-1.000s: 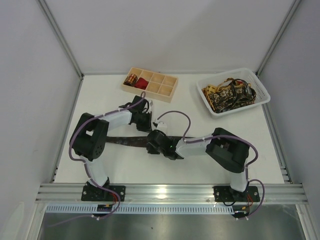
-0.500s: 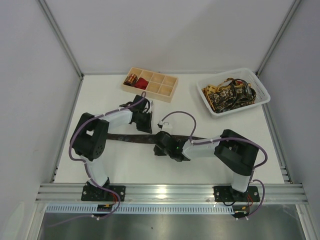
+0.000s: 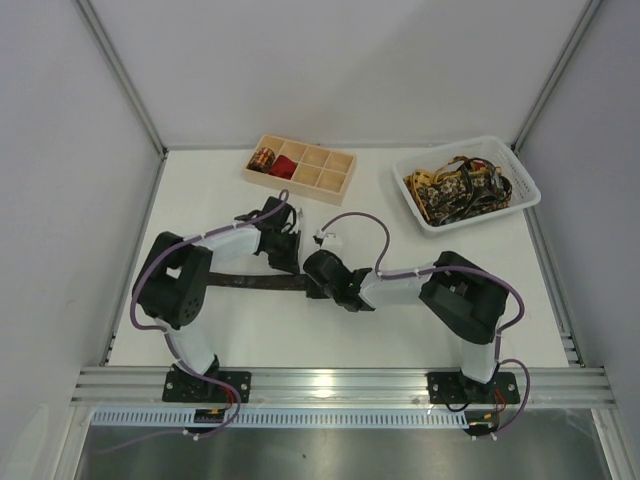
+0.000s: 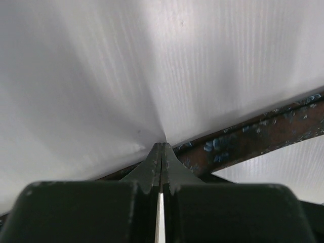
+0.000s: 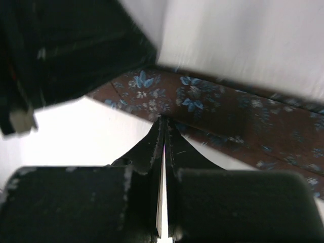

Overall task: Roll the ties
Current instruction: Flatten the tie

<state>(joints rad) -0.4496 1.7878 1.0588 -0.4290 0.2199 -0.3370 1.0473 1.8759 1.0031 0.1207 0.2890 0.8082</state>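
Where the top view looks down, 1 dark brown tie [image 3: 250, 282] lies flat mid-bench [image 3: 380, 215], long axis left-right. The left gripper [image 3: 292, 266] and right gripper [image 3: 313, 285] both stand near its middle, with open room on the near side.
Left wrist: gripper pressed together, tie just beyond its tips.
Right wrist: gripper pressed together, tips touching the tie.

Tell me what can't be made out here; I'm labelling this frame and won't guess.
Top view: brown tie, right end hidden beneath the right arm; basket ties too tangled to count.
Left wrist: tie cut off by right edge.
Right wrist: dark shape upper left, blurred, unidentifiable.
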